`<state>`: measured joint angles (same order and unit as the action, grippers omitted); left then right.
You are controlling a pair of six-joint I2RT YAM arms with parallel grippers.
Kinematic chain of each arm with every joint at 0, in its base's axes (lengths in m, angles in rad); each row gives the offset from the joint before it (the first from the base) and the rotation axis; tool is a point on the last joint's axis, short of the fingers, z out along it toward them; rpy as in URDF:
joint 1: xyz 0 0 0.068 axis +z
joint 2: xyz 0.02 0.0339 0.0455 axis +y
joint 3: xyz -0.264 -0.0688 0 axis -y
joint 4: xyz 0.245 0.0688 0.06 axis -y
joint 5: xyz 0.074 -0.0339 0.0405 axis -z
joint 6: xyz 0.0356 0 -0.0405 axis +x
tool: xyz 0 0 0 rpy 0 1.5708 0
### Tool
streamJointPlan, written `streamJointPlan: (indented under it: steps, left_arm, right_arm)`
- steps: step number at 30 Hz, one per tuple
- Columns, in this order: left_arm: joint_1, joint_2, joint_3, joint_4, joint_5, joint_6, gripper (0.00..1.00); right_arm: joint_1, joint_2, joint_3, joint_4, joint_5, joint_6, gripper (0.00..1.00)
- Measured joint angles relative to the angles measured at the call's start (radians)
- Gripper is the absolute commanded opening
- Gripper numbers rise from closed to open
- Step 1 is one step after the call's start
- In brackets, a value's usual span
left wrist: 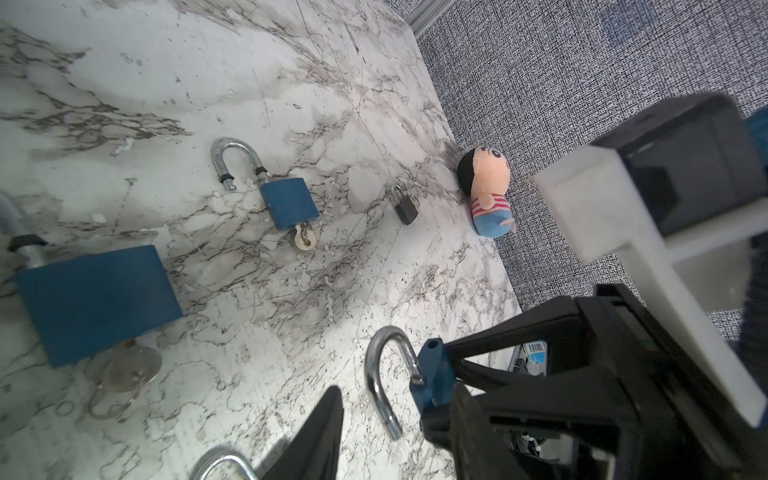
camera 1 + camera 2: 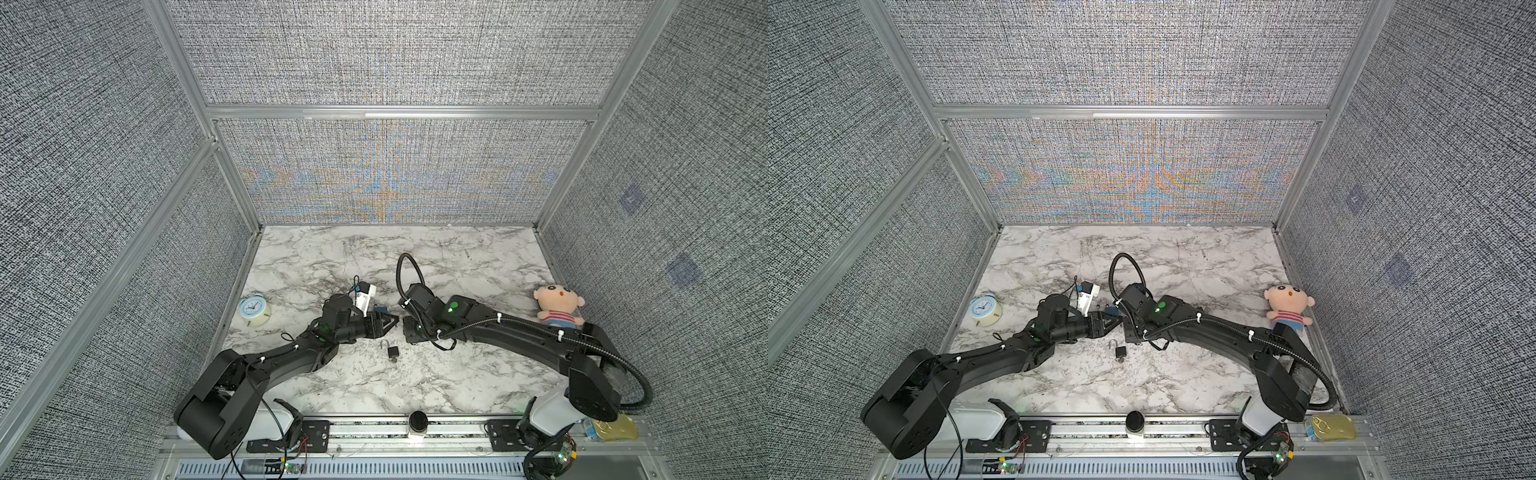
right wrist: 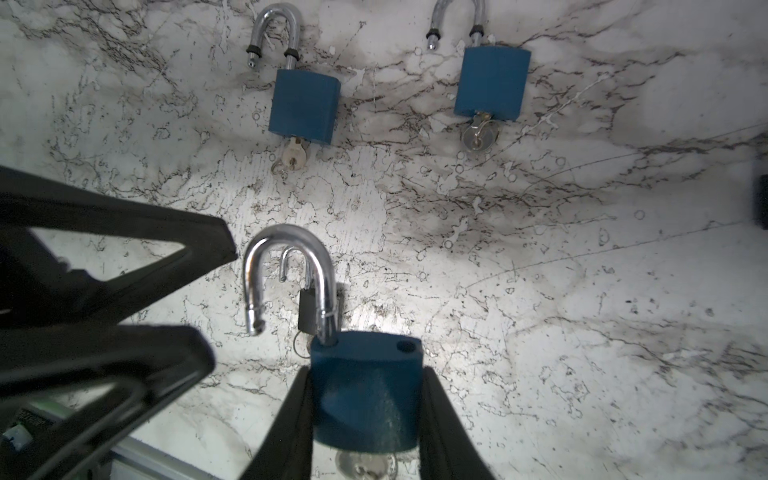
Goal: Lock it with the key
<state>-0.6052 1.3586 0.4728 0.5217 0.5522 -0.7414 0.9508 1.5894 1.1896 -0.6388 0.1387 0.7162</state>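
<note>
In both top views the blue padlock [image 2: 379,309] is held over the middle of the worktop [image 2: 478,270]. Left wrist view: a barcode label [image 1: 536,352] is too blurred to read. Right wrist view: the right gripper [image 3: 365,376] jaws clamp the padlock body, key [image 3: 365,463] inserted underneath; the left gripper [image 3: 220,303] jaws stand apart, empty, beside the shackle [image 3: 286,249].

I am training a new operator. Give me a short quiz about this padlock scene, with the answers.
1. True or false: the shackle of the blue padlock is closed.
2. The jaws of the right gripper hold: A) a cup, B) the blue padlock, C) a spoon.
3. Fill in: the black padlock lies on the ___.
Key: 1 false; 2 B; 3 table.
</note>
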Motion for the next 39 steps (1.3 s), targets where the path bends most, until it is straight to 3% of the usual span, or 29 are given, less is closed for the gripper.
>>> streamJointPlan:
  steps: [16,20,26,31,36,39]
  left_arm:
    - [-0.01,0.052,0.014,0.03,0.023,-0.012,0.32]
    - [-0.014,0.055,0.015,0.031,0.024,-0.011,0.24]
    - [-0.013,0.064,0.017,0.041,0.028,-0.023,0.0]
    - [-0.014,0.068,0.02,0.064,0.035,-0.025,0.0]
    - [-0.015,0.07,0.02,0.069,0.035,-0.033,0.0]
    - [-0.015,0.067,0.02,0.061,0.029,-0.05,0.0]
  right_arm:
    - [0.01,-0.017,-0.006,0.017,-0.01,0.008,0.28]
    - [0.012,-0.015,-0.006,0.018,-0.01,0.008,0.28]
    - [0.014,-0.013,-0.002,0.015,-0.008,0.008,0.28]
    - [0.013,-0.011,-0.002,0.016,-0.006,0.014,0.28]
    - [0.012,-0.016,-0.013,0.031,-0.013,0.011,0.49]
    - [0.011,-0.035,-0.028,0.066,-0.029,0.007,0.54]
